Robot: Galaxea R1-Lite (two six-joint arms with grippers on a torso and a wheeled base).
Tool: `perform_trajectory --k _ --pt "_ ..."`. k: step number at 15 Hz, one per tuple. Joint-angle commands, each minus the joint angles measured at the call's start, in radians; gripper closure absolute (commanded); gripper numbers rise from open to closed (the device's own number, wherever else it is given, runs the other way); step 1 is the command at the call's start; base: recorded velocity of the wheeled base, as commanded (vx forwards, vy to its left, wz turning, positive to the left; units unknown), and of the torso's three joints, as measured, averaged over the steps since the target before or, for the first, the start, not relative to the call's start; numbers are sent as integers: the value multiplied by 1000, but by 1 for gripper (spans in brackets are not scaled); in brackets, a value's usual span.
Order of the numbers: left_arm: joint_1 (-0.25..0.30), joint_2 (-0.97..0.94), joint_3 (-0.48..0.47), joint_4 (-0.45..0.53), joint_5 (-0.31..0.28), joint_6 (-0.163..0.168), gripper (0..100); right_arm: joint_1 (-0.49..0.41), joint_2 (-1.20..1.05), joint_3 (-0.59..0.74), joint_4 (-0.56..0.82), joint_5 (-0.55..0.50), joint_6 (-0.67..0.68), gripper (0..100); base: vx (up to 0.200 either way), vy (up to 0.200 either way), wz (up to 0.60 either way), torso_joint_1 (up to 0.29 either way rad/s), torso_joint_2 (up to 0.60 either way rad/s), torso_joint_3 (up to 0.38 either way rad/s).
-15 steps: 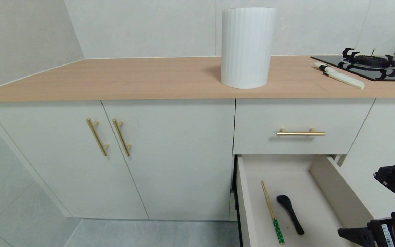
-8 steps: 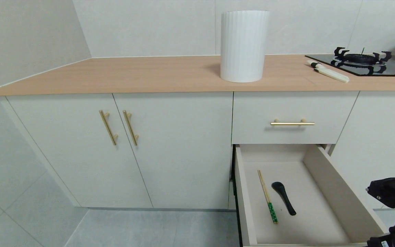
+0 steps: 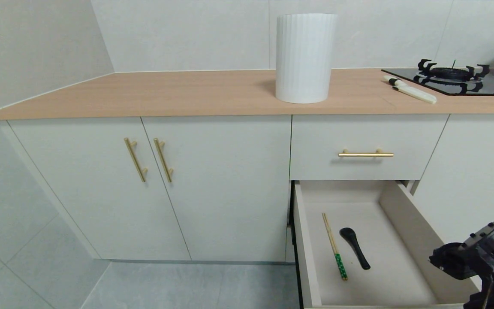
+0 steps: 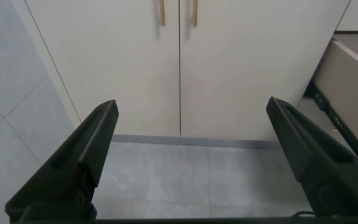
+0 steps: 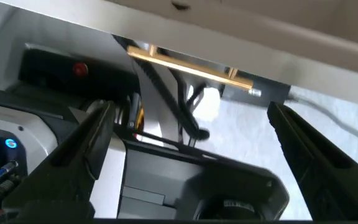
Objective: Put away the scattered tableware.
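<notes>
Drawer (image 3: 305,240), lower, open: chopsticks (image 3: 333,244) and spoon (image 3: 354,253) lie side by side inside, apart. Knife (image 3: 410,89) lies on desk (image 3: 165,92) beside stove (image 3: 453,77), near canister (image 3: 303,58). Left gripper (image 4: 191,109): spread, empty, facing cabinet doors (image 4: 241,62). Right gripper (image 5: 191,111): spread, empty, brass handle (image 5: 191,65) ahead. We judge pushing the lower drawer shut comes next: we should press on its front and keep the push level until it closes.

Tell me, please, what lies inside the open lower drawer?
A pair of chopsticks and a black spoon lie side by side on the drawer floor. The near right corner is covered by the right arm, hiding anything there.
</notes>
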Motion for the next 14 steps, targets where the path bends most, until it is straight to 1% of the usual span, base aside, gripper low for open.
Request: perform_trajectory --k 1,3,6,11,14 --pt "0 0 0 0 0 0 0 0 63 -3 -1 0 11 0 0 0 0 0 0 0" --pt "0 0 0 0 0 0 0 -1 94 -5 -24 -2 14 0 0 0 0 0 0 0" --pt "0 0 0 0 0 0 0 -4 129 -3 -93 -8 63 0 0 0 0 0 0 0" --pt "1 0 0 0 0 0 0 -12 139 0 -133 -37 74 0 0 0 0 0 0 0" --pt "0 0 0 0 0 0 0 -50 178 1 -186 -40 83 0 0 0 0 0 0 0"
